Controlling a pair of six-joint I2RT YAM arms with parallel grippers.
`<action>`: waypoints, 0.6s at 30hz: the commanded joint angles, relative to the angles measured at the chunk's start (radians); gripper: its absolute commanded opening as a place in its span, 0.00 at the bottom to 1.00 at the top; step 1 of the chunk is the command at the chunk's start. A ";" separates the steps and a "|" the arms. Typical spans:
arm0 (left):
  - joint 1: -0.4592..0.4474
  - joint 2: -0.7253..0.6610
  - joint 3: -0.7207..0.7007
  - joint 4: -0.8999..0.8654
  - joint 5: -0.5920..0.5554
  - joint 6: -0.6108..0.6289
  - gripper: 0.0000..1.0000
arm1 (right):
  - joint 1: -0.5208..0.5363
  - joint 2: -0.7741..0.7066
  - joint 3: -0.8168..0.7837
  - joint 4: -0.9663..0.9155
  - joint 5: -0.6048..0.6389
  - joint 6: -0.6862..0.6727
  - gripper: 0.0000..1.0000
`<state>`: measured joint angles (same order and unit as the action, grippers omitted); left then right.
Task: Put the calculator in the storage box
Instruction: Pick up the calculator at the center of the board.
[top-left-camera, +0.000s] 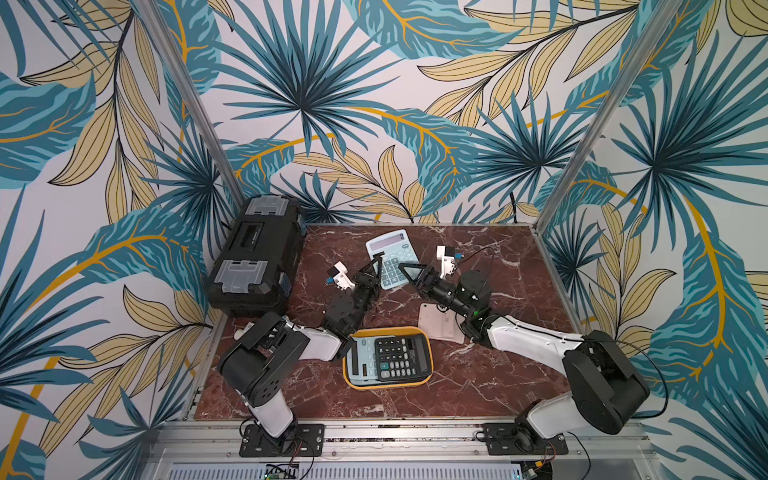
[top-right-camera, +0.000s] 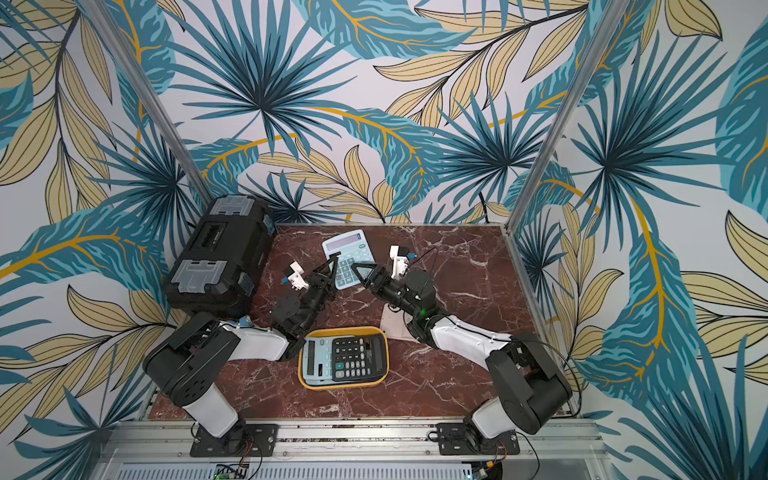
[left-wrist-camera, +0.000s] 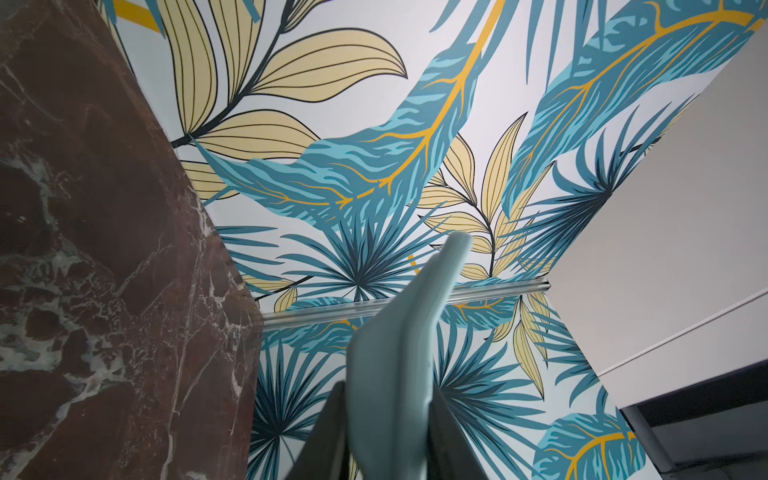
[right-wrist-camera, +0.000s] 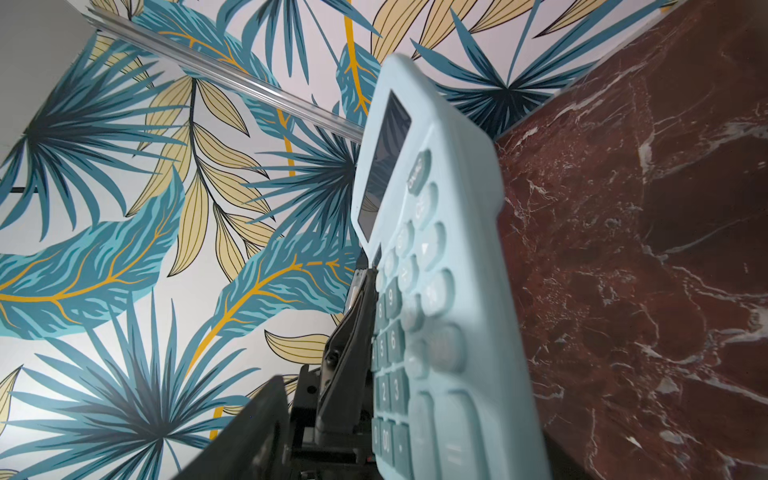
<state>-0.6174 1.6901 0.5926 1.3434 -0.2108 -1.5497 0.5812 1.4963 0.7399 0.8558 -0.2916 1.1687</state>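
Note:
A light blue calculator (top-left-camera: 388, 255) (top-right-camera: 345, 253) is at the back middle of the table, keys up. My left gripper (top-left-camera: 376, 264) (top-right-camera: 332, 262) is shut on its near left edge; the left wrist view shows the pale blue calculator (left-wrist-camera: 407, 353) pinched in the left gripper (left-wrist-camera: 388, 392). My right gripper (top-left-camera: 405, 272) (top-right-camera: 359, 270) straddles its near right edge, jaws apart. In the right wrist view one finger (right-wrist-camera: 249, 428) stands off the calculator (right-wrist-camera: 432, 291). The yellow storage box (top-left-camera: 390, 329) (top-right-camera: 345, 329) lies in front, holding a black calculator (top-left-camera: 401, 357) on a light blue one (top-left-camera: 361, 361).
A big black toolbox (top-left-camera: 257, 253) with grey latches fills the back left corner. A pale pink flat object (top-left-camera: 440, 324) lies just right of the storage box, partly under my right arm. Metal frame posts stand at both back corners.

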 joint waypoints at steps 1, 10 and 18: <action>-0.018 -0.012 -0.014 0.064 -0.071 -0.014 0.09 | 0.042 0.002 -0.054 0.123 0.111 0.021 0.75; -0.048 -0.017 -0.014 0.065 -0.124 -0.025 0.08 | 0.073 0.031 -0.139 0.307 0.243 0.057 0.66; -0.062 0.001 -0.007 0.064 -0.128 -0.038 0.07 | 0.092 0.081 -0.102 0.352 0.245 0.068 0.47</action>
<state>-0.6731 1.6901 0.5915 1.3506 -0.3317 -1.5753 0.6582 1.5585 0.6247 1.1515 -0.0669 1.2324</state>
